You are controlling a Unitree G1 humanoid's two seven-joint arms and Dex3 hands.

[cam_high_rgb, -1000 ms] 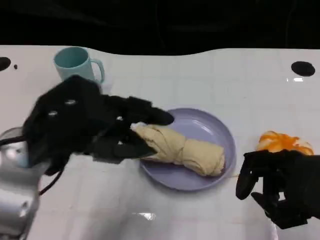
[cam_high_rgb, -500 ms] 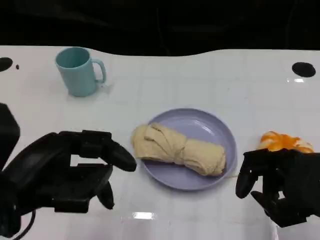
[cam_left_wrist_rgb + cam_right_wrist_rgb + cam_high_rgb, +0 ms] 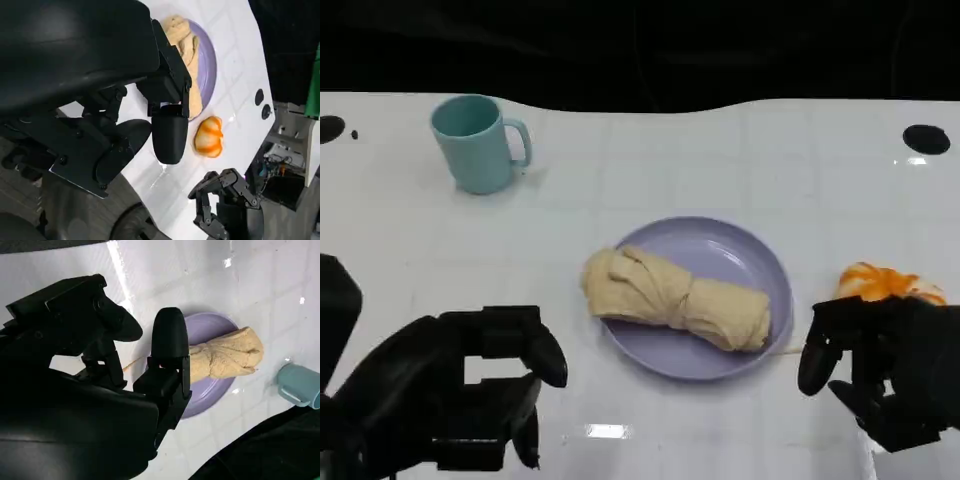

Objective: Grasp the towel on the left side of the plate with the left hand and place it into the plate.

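White tabletop [image 3: 650,160] carries the towel [image 3: 675,298] lying across the plate [image 3: 740,262] with one end overhanging the plate's cup-side rim, so the empty, nearly closed left hand [image 3: 455,390] or curled, empty right hand [image 3: 880,370] near the plate could snag that end.

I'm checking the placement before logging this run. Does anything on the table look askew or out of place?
One small thing: the rolled towel lies across the purple plate, but its end nearest the left hand overhangs the rim. The teal mug stands upright, and the orange object sits by the right hand. Nothing looks spilled.
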